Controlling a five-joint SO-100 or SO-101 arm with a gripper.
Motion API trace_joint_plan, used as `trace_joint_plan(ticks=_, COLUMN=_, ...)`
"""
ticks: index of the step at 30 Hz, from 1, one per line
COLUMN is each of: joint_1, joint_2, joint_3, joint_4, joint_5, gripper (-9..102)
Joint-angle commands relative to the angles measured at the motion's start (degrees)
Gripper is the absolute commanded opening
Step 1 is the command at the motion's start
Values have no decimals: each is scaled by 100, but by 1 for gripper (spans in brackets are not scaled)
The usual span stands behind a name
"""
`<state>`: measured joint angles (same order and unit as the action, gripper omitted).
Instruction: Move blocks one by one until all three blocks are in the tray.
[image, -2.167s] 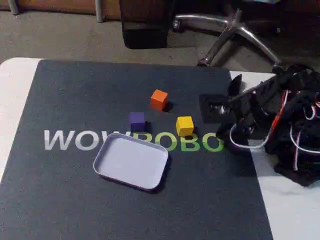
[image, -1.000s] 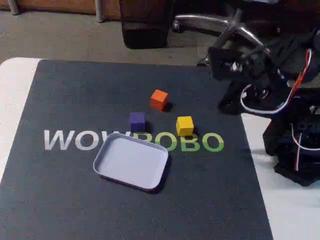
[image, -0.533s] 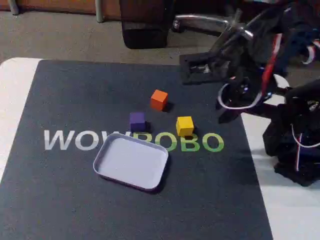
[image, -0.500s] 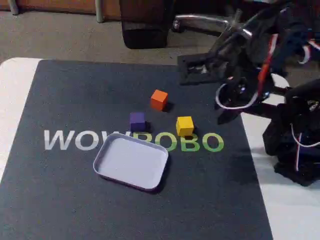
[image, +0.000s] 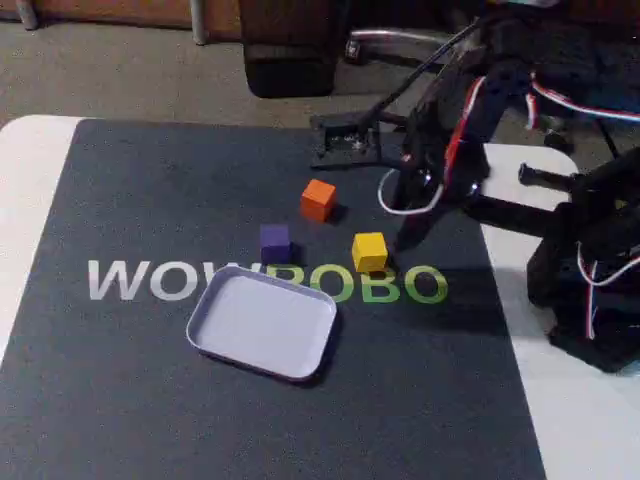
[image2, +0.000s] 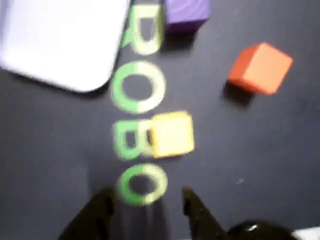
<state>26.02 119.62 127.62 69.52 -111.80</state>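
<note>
The claw (image2: 145, 200) is open with nothing in it, just short of the yellow block (image2: 171, 134). All three blocks sit on the mat by the tray (image: 262, 323). Next, it should drop over the yellow block and squeeze.

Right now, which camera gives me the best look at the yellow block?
The wrist view: the yellow block sits large and near centre, just ahead of the open pincer, though somewhat blurred. The fixed view shows it small but sharp, beside the green lettering and apart from the tray.
</note>
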Motion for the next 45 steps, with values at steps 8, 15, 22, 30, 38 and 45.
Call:
trace_joint_plan(ticks=8, joint_1=475, joint_2=-615, joint_3=-141, joint_4=-747, joint_5=-879, gripper=16)
trace_joint_plan(ticks=15, joint_1=439, joint_2=-650, joint_3=185, joint_4=-1002, joint_5=-1310, gripper=17)
trace_joint_plan(ticks=22, joint_1=316, joint_2=-800, joint_3=316, joint_4=-1072, joint_5=-1380, gripper=17)
trace_joint_plan(ticks=30, joint_1=264, joint_2=-940, joint_3=624, joint_4=-1529, joint_5=-1354, gripper=17)
trace_joint_plan(ticks=38, joint_1=211, joint_2=-1125, joint_3=624, joint_4=-1688, joint_5=-1134, gripper=17)
trace_joint_plan(ticks=45, joint_1=176, joint_2=-1310, joint_3=598, joint_4=-1863, joint_5=-940, gripper=17)
